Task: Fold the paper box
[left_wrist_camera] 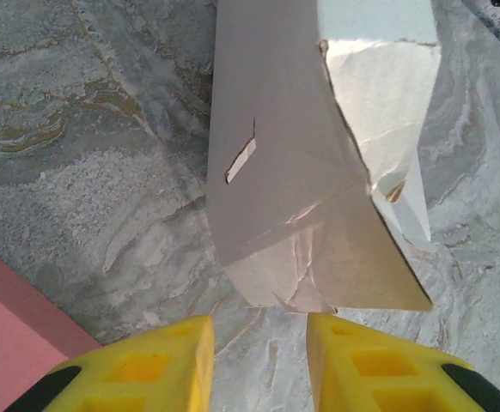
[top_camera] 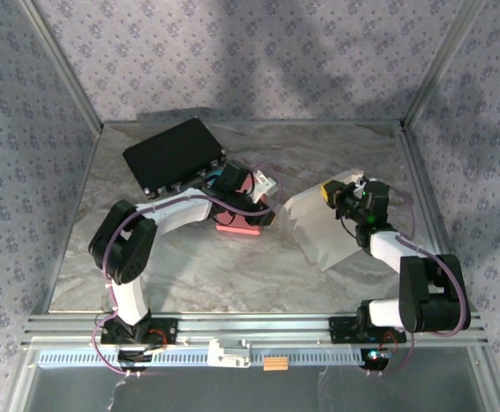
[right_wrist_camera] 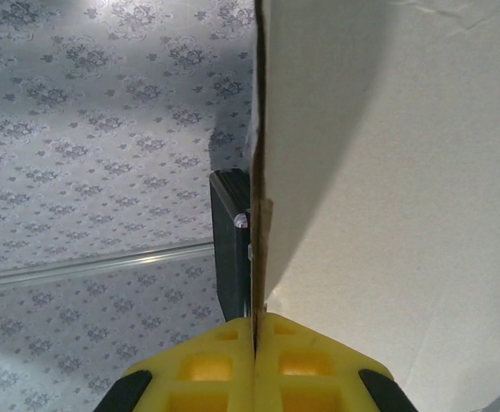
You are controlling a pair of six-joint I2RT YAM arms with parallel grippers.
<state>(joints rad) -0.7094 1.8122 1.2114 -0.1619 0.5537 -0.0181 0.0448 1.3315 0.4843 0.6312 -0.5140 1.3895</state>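
Pale grey creased paperboard box blank (top_camera: pixel 323 232) is sitting right of centre on the grey marble-pattern table (top_camera: pixel 233 266). Part of it is lying on the surface and the far edge is being held up.

Right gripper (top_camera: pixel 346 199) is doing the holding. In its wrist view the yellow fingers (right_wrist_camera: pixel 216 369) are clamped tight on the edge of the sheet, and the panel (right_wrist_camera: pixel 405 172) is standing almost edge-on to the camera.

Left gripper (top_camera: pixel 267 187) is sitting just left of the blank, pointing at it. In its wrist view the jaws are standing partly apart with nothing between them, and the near flap corner (left_wrist_camera: pixel 319 292) is lying just ahead of the gap. The tab slot (left_wrist_camera: pixel 241 160) in that flap is empty.

Progress, as I'm reading it: early. Creases are showing and one panel is lifted, but no walls are standing square, no tab is tucked and no closed box shape is visible. Nearly all the folding and locking is still to do.

A flat pink rectangular block (top_camera: pixel 237 226) is lying under the left wrist, and a black rectangular case (top_camera: pixel 174 153) is sitting far left, well apart from the blank.
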